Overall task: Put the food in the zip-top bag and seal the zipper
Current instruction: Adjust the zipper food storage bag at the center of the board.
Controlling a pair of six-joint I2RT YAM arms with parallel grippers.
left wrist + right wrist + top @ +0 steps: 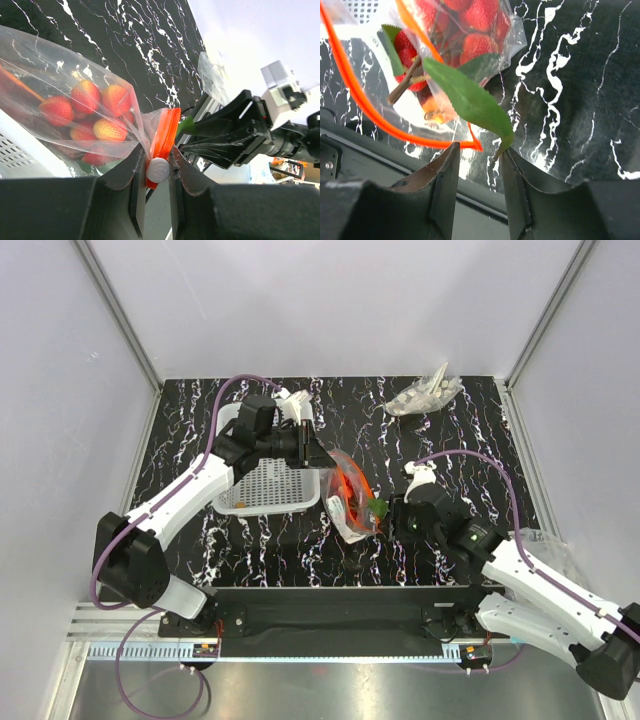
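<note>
The zip-top bag [347, 502] is held up beside the basket, its mouth gaping toward the right arm. Red strawberry-like food [95, 96] lies inside the clear pouch [45, 55]. My left gripper [158, 172] is shut on the orange zipper [168, 131] at its white slider tab; it shows in the top view [318, 454]. My right gripper [477, 160] is open at the bag's mouth [386, 512]. A green leaf [470, 100] sticks out of the mouth, its stem tip touching my right finger [512, 170]. The zipper strip [365, 107] curves open in front of it, with more food [479, 44] inside.
The white lattice basket [262, 488] stands left of the bag, under my left arm. A greyish clear plastic wad [425, 395] lies at the back right. The black marbled table [450, 440] has a dark front rail [330, 605] and white walls around it.
</note>
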